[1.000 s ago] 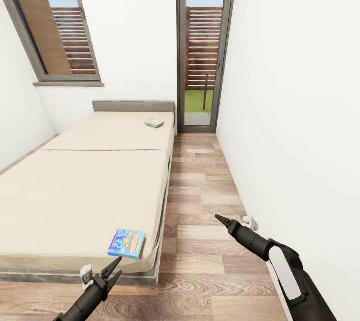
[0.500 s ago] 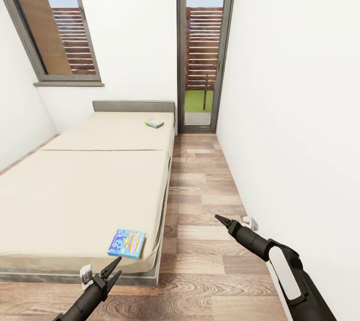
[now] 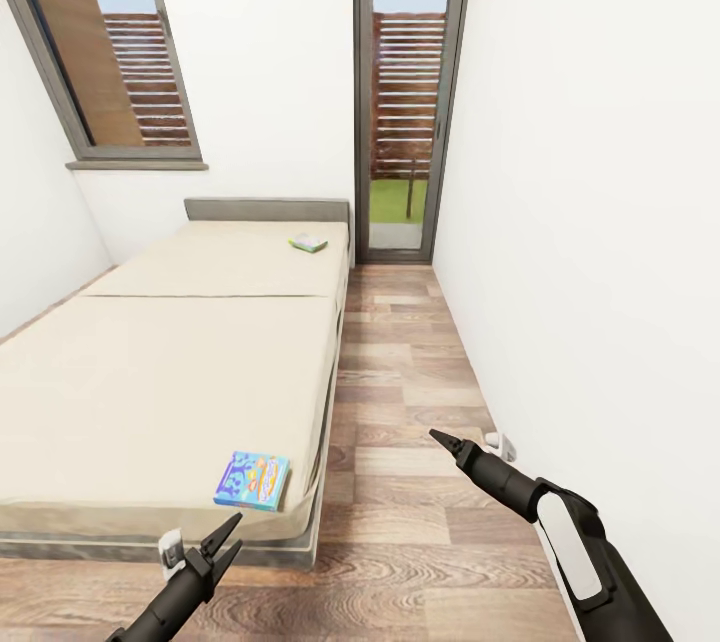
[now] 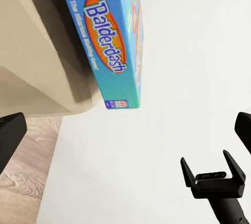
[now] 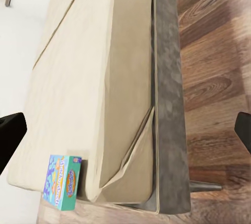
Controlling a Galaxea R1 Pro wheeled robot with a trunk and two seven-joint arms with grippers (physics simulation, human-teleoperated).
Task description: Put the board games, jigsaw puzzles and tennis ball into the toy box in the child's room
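The bed (image 3: 170,362), a wide cream mattress with a seam across it and a grey headboard, fills the left of the room, with wood floor (image 3: 400,402) running beside it to a glazed door (image 3: 405,92). Two of the board games lie on the mattress: the blue Balderdash box (image 3: 252,481) flat at the near corner, close to the edge, and a small pale green box (image 3: 308,244) far off near the headboard. No desk or toy box shows here, so nothing can be said of what the box holds.

The step in hand looks like the approach to the first bed pickup. The left end effector (image 3: 228,534) hangs just short of the bed's foot, below and slightly left of the blue box, its fingers apart and empty; the left wrist view has the box's printed edge (image 4: 112,51) close ahead. The right end effector (image 3: 440,437) hangs over the floor, well apart from the bed; its dark fingertips sit at opposite edges of the right wrist view, so it is spread wide and holds nothing.

Next, I judge, the left arm must reach forward over the corner and close on the thin box's overhanging edge.
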